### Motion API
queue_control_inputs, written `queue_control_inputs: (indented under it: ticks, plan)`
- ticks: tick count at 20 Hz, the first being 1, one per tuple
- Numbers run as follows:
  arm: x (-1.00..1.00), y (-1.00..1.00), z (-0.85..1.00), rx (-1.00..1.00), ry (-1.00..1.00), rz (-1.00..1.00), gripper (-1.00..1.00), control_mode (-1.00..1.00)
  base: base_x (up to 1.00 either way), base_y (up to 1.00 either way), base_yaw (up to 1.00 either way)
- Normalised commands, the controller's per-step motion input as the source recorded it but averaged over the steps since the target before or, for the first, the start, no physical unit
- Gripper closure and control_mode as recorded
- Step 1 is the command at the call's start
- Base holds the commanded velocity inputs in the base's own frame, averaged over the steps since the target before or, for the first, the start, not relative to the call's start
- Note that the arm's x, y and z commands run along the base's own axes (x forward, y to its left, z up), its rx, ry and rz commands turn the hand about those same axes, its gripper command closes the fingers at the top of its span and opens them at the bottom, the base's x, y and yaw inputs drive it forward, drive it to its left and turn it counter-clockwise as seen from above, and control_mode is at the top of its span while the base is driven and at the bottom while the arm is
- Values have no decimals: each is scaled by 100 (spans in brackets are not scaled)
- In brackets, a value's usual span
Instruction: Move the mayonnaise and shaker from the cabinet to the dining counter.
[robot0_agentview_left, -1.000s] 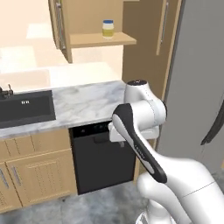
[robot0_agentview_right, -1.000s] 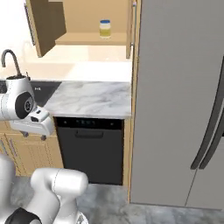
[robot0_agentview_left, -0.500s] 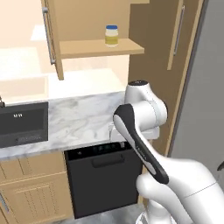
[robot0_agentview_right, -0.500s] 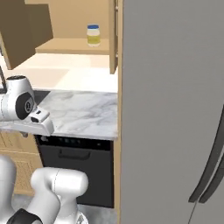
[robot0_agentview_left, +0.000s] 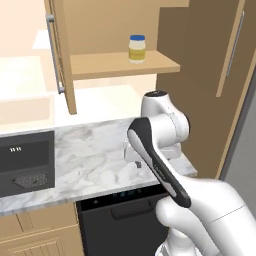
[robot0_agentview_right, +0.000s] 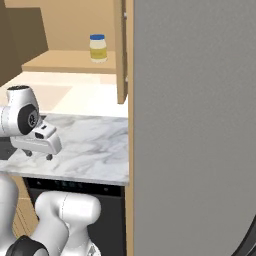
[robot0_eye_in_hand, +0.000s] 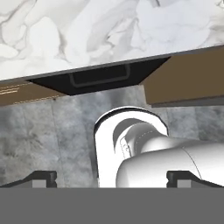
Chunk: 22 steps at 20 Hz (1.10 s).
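The mayonnaise (robot0_agentview_left: 137, 49) (robot0_agentview_right: 98, 48), a pale-yellow jar with a blue lid, stands upright on the shelf of the open cabinet (robot0_agentview_left: 120, 65) (robot0_agentview_right: 65, 61). My gripper (robot0_agentview_left: 140, 162) (robot0_agentview_right: 39, 155) (robot0_eye_in_hand: 111, 178) hangs low over the marble counter, well below the jar and in front of it. Its jaws point down, stand open and hold nothing. The shaker and the dining counter are out of view.
Below the cabinet runs a marble counter (robot0_agentview_left: 95, 160) (robot0_agentview_right: 95, 150) (robot0_eye_in_hand: 109, 30) with a black sink (robot0_agentview_left: 25, 160) at its left and a black dishwasher (robot0_agentview_left: 120, 210) under it. An open cabinet door (robot0_agentview_left: 60, 55) juts out at the left. A tall grey fridge (robot0_agentview_right: 200, 125) stands at the right.
The whole picture has shifted: the base has driven closer, so the cabinet, jar and counter look larger. The arm keeps its pose and the gripper stays open.
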Motion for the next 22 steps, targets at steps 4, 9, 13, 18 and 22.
queue_control_inputs:
  ticks: [4, 9, 13, 18, 22]
  plan:
    - [0, 0, 0, 0, 0, 0, -100, 100, 84, 0, 0]
    - [-1, 0, 39, 0, -13, 0, -100, -100, 18, 0, 0]
    - [-24, 0, 92, 0, -53, 0, -100, -100, 0, 0, 0]
    - [-10, -2, 84, 0, -51, 0, -100, -100, 0, 0, 0]
    - [0, -6, 60, 0, -31, 0, -100, -100, 0, 0, 0]
